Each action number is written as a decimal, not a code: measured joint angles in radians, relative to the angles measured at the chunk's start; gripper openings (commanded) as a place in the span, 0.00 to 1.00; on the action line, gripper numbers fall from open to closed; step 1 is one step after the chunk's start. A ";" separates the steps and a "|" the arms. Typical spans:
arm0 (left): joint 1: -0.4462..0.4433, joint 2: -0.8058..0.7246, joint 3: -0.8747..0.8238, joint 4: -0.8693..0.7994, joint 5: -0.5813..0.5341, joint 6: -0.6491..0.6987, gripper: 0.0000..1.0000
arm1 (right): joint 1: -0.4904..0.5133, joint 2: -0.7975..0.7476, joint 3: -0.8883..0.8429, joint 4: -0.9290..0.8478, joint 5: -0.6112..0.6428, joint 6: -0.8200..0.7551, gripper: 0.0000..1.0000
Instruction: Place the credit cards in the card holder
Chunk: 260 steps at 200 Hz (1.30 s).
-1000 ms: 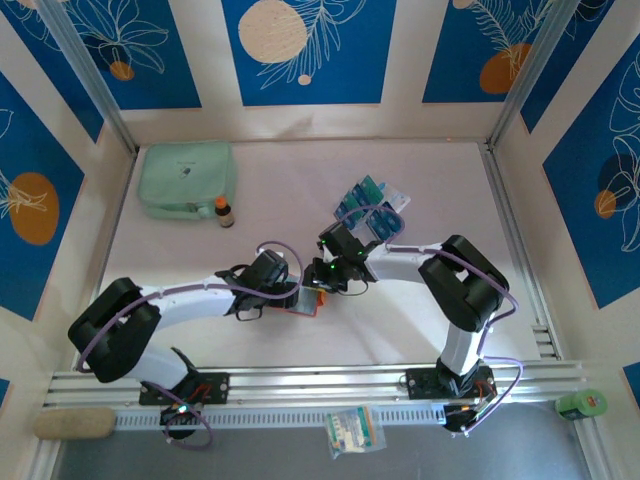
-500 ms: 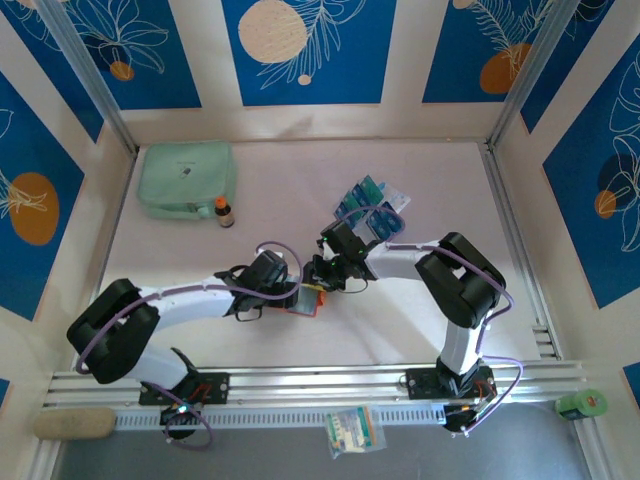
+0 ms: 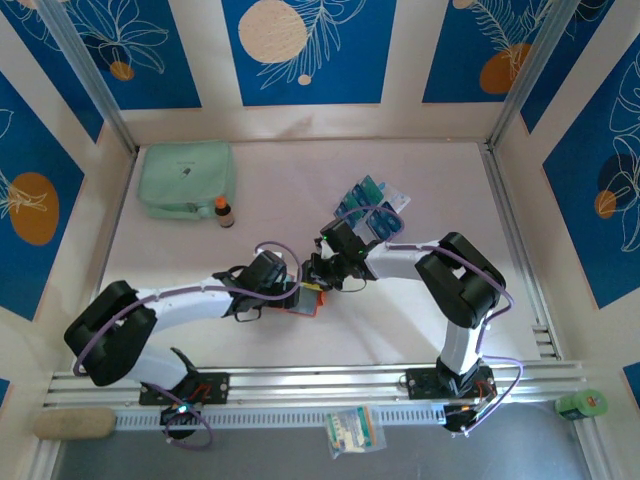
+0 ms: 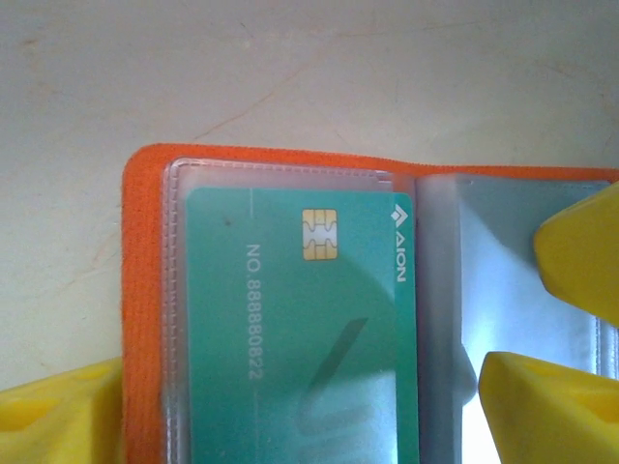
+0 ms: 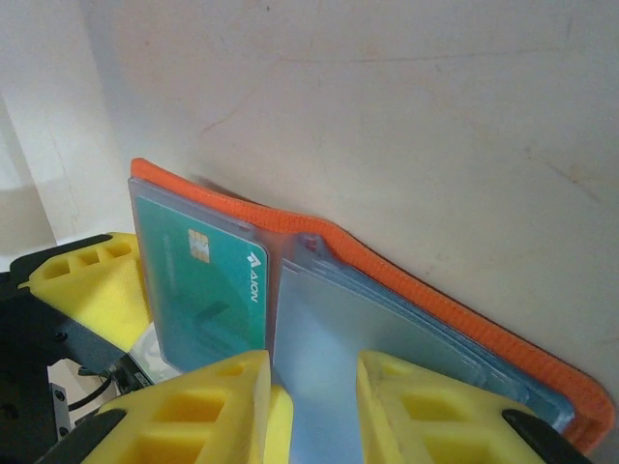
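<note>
Item: orange card holder [image 3: 305, 300], lying open mid-tabletop, on the near side of the loose credit cards [image 3: 372, 208] fanned at far right.
Left hand [image 3: 288, 296]: spread wide, straddling the left page.
Right hand [image 5: 314, 411]: part open over the clear pocket leaves [image 5: 319, 324], which lie flat on the right page.
Step in hand, as judged: baring an empty pocket. Lift the leaves, steady the cover, fetch cards singly.
Left wrist view: teal card [image 4: 300, 329] already sleeved, chip and number legible.
Right wrist view: stacked leaves and curling orange cover, detail too small from above.
</note>
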 measured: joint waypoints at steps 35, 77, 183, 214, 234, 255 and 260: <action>0.000 -0.003 -0.015 0.010 -0.013 -0.001 0.79 | -0.001 -0.001 0.000 0.003 0.000 0.000 0.29; 0.000 -0.014 -0.029 0.018 -0.022 -0.008 0.73 | -0.003 -0.043 -0.002 -0.034 0.031 -0.006 0.29; 0.000 -0.032 -0.048 0.028 -0.021 -0.009 0.70 | 0.033 -0.058 -0.008 -0.084 0.111 -0.019 0.30; 0.000 -0.032 -0.050 0.032 -0.021 -0.009 0.70 | 0.037 -0.041 -0.008 -0.092 0.134 -0.018 0.32; 0.000 -0.032 -0.050 0.032 -0.021 -0.010 0.70 | 0.037 -0.040 -0.008 -0.095 0.142 -0.019 0.39; 0.000 -0.032 -0.050 0.032 -0.021 -0.012 0.70 | 0.038 -0.040 -0.008 -0.095 0.147 -0.013 0.44; 0.000 -0.032 -0.050 0.032 -0.021 -0.013 0.69 | 0.038 -0.040 -0.008 -0.095 0.148 -0.012 0.44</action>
